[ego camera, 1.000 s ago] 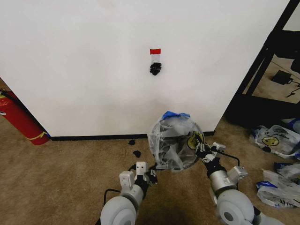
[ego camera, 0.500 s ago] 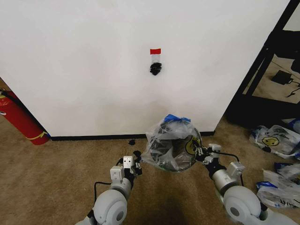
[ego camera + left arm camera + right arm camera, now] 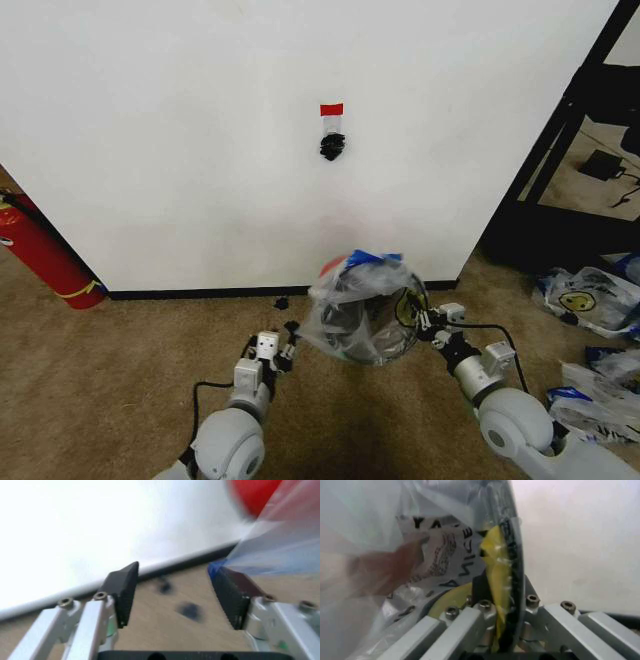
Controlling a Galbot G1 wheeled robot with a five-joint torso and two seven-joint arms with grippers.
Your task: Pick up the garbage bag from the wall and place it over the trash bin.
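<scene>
- Between the two grippers, low before the wall [image 3: 200, 150]: the garbage bag [image 3: 362, 320], thin translucent plastic with blue at its top edge, draped over the trash bin [image 3: 333, 268], whose red body peeks out at the bag's upper left, dark rim dimly visible through the film.
- Right gripper [image 3: 424, 322]: at the bag's right side, pressed together on bag film and the bin's black rim; yellow smiley print bunched right at the pinch. Right wrist view confirms: black rim [image 3: 512, 551] and yellow plastic [image 3: 496, 566] clamped between the metal fingers, dark lettering on the film just beside.
- Left gripper [image 3: 285, 352]: at the bag's lower left edge, just beside the plastic. Left wrist view: fingers [image 3: 123, 588] spread wide, carpet [image 3: 170, 630] showing in the gap; a blue-edged corner of the bag [image 3: 280, 551] lying against the tip of the far finger, not caught between the pads.
- Beyond the grippers, up the wall: red tape strip [image 3: 331, 109] with the black hook [image 3: 332, 147] directly below it, bare. Black baseboard [image 3: 190, 293] along the floor line.
- Small dark scraps [image 3: 281, 303] on the carpet just ahead of the left gripper.
- Far off the left gripper's outer side: red fire extinguisher [image 3: 40, 255] against the wall.
- Well off the right gripper's outer side: lumpy smiley bags [image 3: 590, 300] on the carpet, beside a black frame [image 3: 560, 130].
</scene>
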